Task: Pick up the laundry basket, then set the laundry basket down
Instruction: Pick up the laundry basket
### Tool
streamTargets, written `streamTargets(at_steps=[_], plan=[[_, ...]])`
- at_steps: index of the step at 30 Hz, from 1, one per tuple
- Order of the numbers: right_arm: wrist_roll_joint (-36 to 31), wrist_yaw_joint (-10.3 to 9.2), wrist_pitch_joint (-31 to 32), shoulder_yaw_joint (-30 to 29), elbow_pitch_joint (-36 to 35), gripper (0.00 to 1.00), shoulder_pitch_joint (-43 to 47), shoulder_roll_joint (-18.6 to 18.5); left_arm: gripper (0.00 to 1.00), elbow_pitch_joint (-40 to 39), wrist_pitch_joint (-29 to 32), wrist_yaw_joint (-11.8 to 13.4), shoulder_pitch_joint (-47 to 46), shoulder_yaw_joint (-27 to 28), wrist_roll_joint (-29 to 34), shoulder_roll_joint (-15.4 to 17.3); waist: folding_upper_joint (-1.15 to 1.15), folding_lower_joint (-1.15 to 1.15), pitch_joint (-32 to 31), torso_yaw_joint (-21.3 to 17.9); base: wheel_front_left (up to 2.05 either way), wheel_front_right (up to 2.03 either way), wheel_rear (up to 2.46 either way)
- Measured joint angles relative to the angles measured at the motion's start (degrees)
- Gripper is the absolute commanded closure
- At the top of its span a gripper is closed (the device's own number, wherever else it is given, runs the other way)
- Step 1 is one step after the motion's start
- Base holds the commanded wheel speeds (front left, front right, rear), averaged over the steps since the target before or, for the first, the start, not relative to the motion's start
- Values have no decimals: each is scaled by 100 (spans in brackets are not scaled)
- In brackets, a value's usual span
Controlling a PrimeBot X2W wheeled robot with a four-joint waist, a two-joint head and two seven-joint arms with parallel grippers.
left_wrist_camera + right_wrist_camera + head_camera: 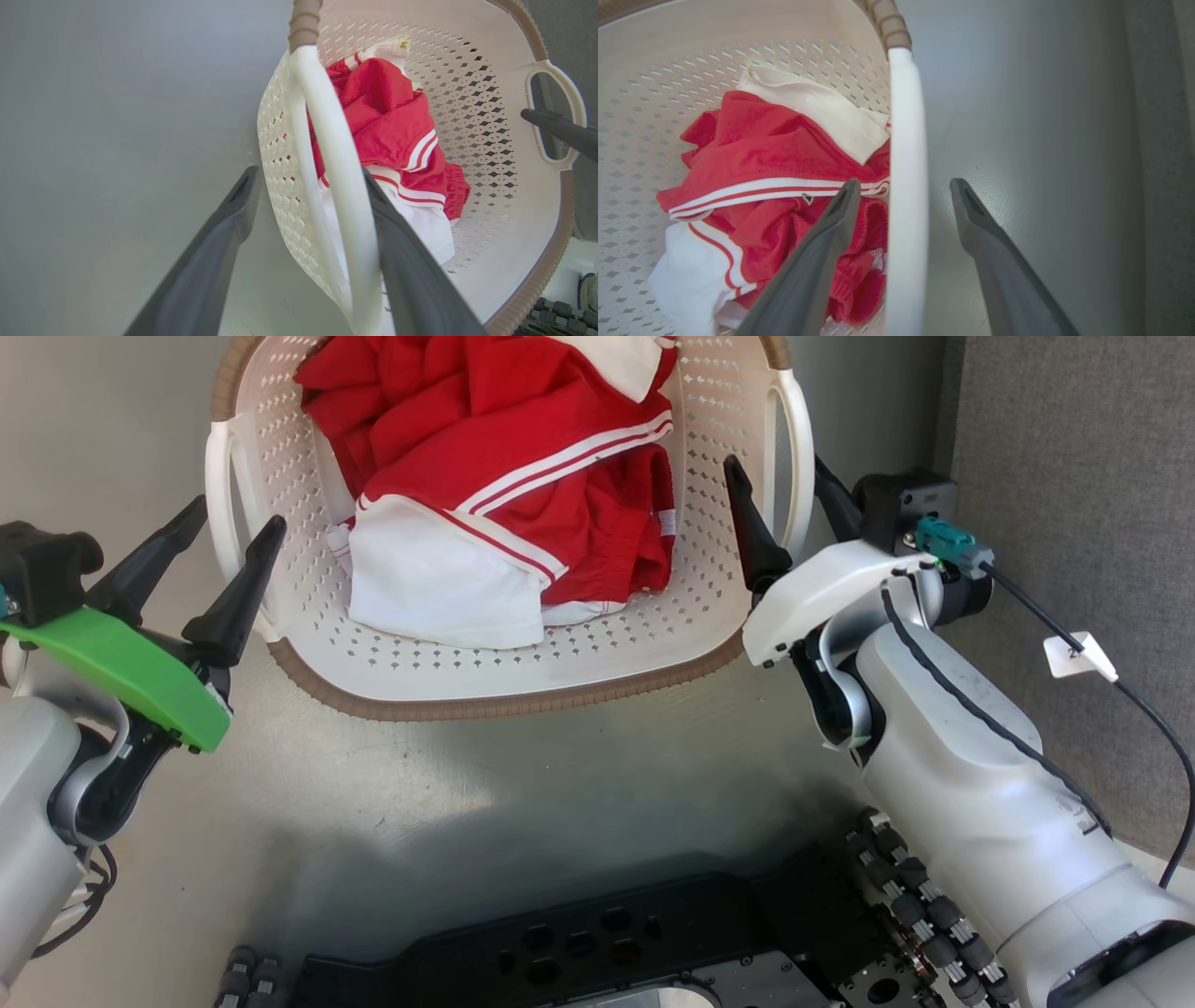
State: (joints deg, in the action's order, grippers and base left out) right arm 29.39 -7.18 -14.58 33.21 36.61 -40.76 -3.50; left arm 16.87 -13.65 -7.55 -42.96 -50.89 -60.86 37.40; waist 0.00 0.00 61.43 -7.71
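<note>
Two spread grippers bracket the laundry basket [485,711], which sits on the grey floor [560,803] directly ahead of the robot's dark base [579,933], a heap of red-and-white clothes [523,457] inside it. The left gripper [238,515] has its fingers apart on either side of the white left handle [217,495], one finger outside the basket wall and one inside. The right gripper [775,462] straddles the right handle [801,457] the same way, its jaws likewise open and gripping nothing. From the left wrist camera the inner finger looks pressed close to the loop (whether it touches is hard to tell), while the right wrist camera shows the white bar between the fingertips with a gap on each side.

The step in hand appears to be the grasp before the lift. Done well, both pairs of fingers should close together, near the middle of each handle, so neither side is tugged first and the basket does not skid or twist on the smooth floor. The inner fingers should stay clear of the clothes, which lie near the right one, lest fabric be pinched with the plastic. Once held, a level, even rise of both arms would keep the load from sliding, with care for the grey panel [1074,476] beside the right arm.
</note>
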Motion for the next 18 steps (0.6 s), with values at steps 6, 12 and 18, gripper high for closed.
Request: streamTargets(at_steps=[6, 12, 18], plan=[[105, 0, 0, 90, 80, 77, -115, 0, 58, 109, -1, 0, -198, -252, -190, -10, 0, 0, 4, 2, 0, 0, 0], [208, -9, -1, 199, 130, 100, -162, -3, 100, 132, -27, 1, -310, -464, -258, -31, 0, 0, -6, 22, 0, 0, 0], [246, -46, -1, 265, 208, 100, -222, -2, 100, 229, -30, 1, -420, -624, -402, -42, 0, 0, -47, 37, 0, 0, 0]])
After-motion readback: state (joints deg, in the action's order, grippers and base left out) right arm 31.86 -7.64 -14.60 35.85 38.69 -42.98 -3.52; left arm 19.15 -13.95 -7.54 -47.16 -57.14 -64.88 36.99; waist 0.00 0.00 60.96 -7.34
